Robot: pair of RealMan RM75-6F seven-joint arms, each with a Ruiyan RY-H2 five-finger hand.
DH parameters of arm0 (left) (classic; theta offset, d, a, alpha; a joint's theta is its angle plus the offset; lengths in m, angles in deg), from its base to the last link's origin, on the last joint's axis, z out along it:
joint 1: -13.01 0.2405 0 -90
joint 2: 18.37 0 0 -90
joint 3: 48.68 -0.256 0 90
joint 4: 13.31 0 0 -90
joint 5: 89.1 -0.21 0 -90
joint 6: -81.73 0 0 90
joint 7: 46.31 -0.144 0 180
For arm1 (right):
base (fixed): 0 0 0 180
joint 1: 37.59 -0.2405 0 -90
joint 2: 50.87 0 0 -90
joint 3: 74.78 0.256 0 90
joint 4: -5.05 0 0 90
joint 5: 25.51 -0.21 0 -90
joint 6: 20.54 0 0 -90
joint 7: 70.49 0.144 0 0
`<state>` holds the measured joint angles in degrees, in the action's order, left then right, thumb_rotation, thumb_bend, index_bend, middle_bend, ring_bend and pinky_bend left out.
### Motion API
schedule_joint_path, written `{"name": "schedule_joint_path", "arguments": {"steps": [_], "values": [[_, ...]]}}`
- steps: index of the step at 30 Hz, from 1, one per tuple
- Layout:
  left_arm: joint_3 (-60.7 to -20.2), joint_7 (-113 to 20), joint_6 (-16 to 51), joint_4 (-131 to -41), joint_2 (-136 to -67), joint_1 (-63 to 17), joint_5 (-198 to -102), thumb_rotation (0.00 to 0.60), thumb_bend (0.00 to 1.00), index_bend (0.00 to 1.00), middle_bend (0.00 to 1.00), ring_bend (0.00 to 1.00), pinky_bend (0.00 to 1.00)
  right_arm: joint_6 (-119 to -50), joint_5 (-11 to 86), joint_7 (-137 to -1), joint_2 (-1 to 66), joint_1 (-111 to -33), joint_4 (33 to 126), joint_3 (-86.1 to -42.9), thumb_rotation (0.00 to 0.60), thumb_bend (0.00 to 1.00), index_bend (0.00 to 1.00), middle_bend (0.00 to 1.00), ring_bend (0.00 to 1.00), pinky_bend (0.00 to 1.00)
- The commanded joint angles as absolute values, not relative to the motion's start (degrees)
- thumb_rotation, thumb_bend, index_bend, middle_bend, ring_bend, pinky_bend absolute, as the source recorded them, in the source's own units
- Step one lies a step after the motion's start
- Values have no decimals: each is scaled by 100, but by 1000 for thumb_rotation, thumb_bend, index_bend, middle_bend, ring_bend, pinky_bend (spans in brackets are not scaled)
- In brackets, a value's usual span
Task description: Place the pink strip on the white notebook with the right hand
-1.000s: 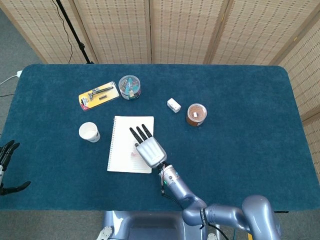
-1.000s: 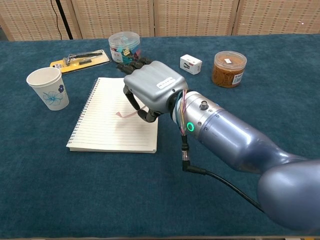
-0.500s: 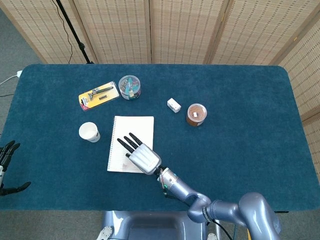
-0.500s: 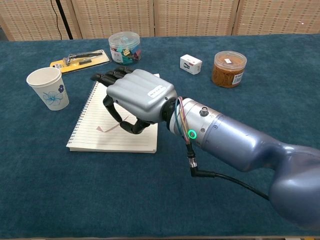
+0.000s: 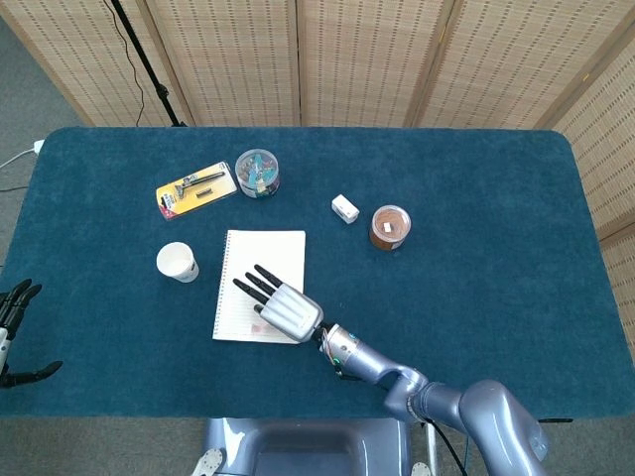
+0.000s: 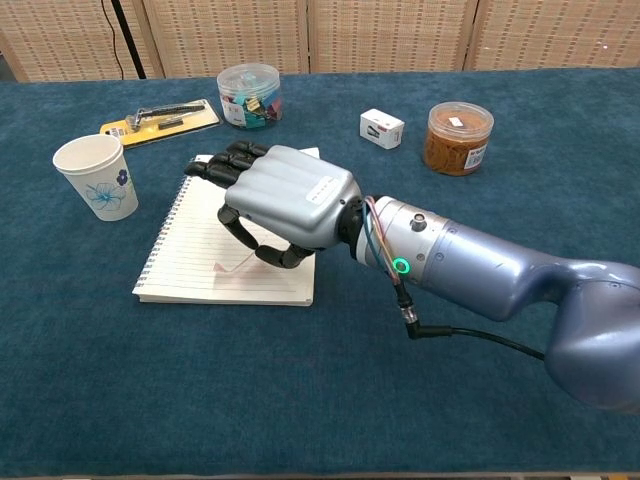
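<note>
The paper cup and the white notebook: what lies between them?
Only bare blue tablecloth separates paper cup and white notebook, clearest in the chest view.

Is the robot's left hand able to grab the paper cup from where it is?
Probably yes: the left hand sits open at the table's edge, and only bare table lies between it and the cup.

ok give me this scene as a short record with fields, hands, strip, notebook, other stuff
right hand: over the notebook, thumb and index finger pinched together, strip between them
left hand: at the table's left edge, holding nothing
strip: pink, held between the right thumb and index finger, over the notebook page
notebook: white, lined, lying open on the table
table: blue cloth
other: paper cup, clip tub, razor pack, white box, brown jar
</note>
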<state>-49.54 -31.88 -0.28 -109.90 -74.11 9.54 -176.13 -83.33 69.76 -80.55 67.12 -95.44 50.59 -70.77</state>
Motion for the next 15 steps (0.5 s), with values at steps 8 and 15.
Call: {"name": "schedule_joint_path", "arguments": {"steps": [8,15], "values": [[-4962,-3164,-9,-10987,-7404,945,-17619,600,0,0,0,0,0,-8646,7211,-7518,6968,-9522,4291,-7247,600,337,483,0,0,0],[-4965,-3158,-3,-10984,-7401,941,-17624,600,0,0,0,0,0,-8672,7234,-7525,6895,-9515,4301,-7265,600,322,374,0,0,0]]}}
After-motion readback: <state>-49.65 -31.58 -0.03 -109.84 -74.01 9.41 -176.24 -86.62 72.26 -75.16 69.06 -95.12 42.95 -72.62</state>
